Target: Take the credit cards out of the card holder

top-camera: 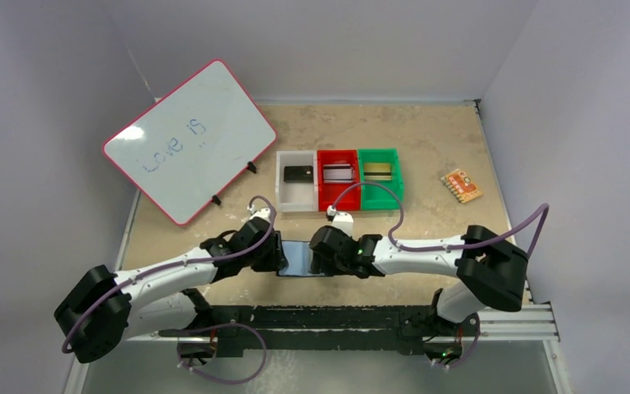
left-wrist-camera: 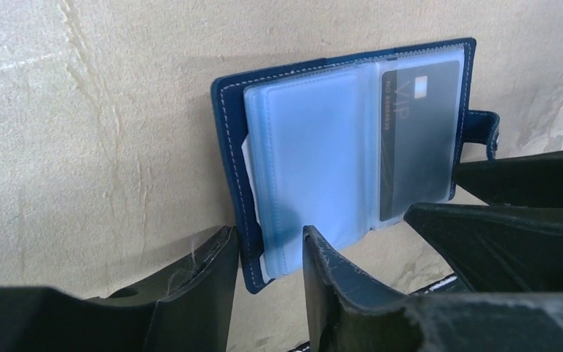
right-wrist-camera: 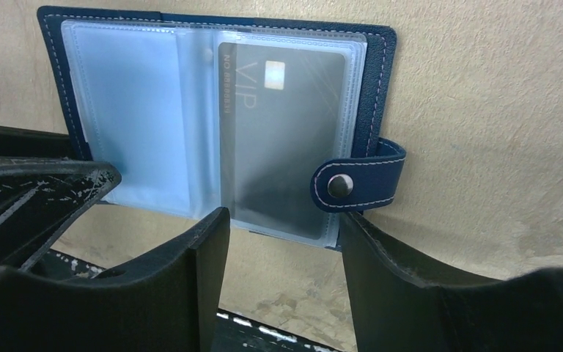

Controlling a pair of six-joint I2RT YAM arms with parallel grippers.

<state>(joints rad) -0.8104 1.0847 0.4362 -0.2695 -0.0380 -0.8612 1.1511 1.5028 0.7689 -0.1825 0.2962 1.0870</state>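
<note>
The left arm [top-camera: 164, 275] and right arm [top-camera: 426, 245] are showing white links, black joints, looping purple cables [top-camera: 535, 223], and scuffed black fingers [left-wrist-camera: 337, 293].

- A tan, mottled flat tabletop [top-camera: 426, 139] fills the middle of the top view.
- A white rectangular whiteboard with a pink rim [top-camera: 189, 139] stands tilted on small black feet at the upper left.
- Three rectangular plastic bins sit touching in a row at the centre: white [top-camera: 297, 197], red [top-camera: 336, 197], green [top-camera: 380, 194].
- A small orange patterned rectangular piece [top-camera: 461, 185] lies at the right, well apart from the bins.
- A navy-blue folding card holder [top-camera: 297, 258] lies open below the bins.
</note>
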